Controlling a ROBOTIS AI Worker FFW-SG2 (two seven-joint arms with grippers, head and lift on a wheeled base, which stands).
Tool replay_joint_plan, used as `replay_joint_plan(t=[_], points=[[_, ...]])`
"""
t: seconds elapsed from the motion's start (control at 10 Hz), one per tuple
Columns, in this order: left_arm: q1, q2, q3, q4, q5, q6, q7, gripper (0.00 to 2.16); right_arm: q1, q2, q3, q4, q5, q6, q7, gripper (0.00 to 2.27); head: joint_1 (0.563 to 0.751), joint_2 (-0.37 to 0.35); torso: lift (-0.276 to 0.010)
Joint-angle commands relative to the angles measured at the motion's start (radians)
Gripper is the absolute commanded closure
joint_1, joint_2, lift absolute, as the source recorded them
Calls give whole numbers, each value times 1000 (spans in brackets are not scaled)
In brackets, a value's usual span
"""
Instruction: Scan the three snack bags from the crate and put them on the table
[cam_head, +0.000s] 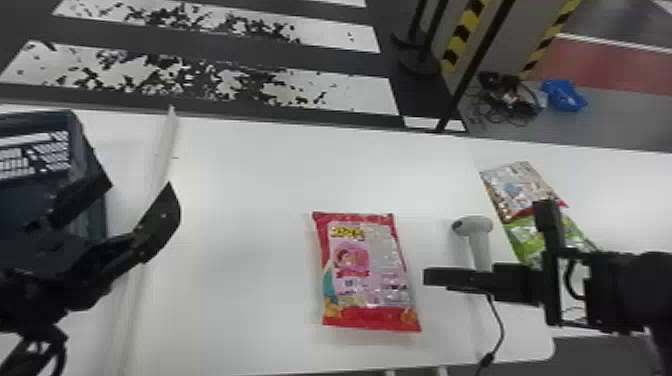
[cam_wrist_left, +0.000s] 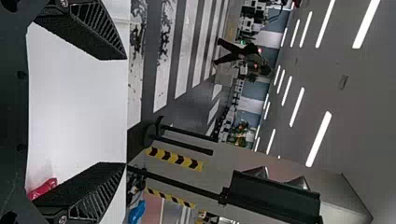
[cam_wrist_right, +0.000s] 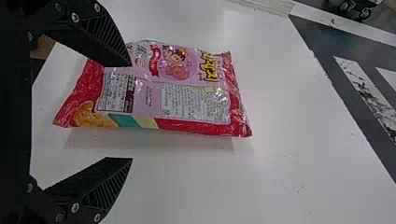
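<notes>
Red-and-pink plastic snack bag (cam_head: 367, 272) flat on white table (cam_head: 240, 200), leftward of right gripper (cam_wrist_right: 131, 112); long axis runs near edge to far edge; right fingers apart, nothing between them; right arm nearer than left gripper (cam_head: 141, 185), fingers also apart, beside dark slatted crate (cam_head: 95, 150); pale grey pistol-shaped scanner (cam_head: 473, 226) sits rightward of bag; scanning likely next.

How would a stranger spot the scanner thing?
On the white table, look right of the red bag and left of the green bag. The scanner is pale grey with a rounded head on a narrow handle, plain where the bags are shiny and printed.
</notes>
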Motion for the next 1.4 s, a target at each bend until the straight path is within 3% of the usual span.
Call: replay_joint_plan(t=[0.0, 0.9, 1.0, 1.1, 1.3], points=[[-2, 3, -3, 1, 0, 0, 0, 56, -23, -7, 27, 52, 25, 1, 38, 184, 695, -197, -94], [2, 9, -10, 9, 0, -3, -11, 56, -44, 21, 181, 193, 99, -162, 159, 201, 695, -139, -94], [0, 11, -10, 10, 0, -3, -13, 56, -44, 33, 181, 204, 113, -189, 189, 849, 695, -130, -94], [-2, 14, -10, 10, 2, -3, -13, 56, -44, 44, 170, 214, 110, -195, 179, 2054, 695, -121, -94], [-2, 15, -7, 10, 5, -3, -13, 56, -41, 47, 150, 213, 94, -214, 178, 2175, 695, -119, -94]])
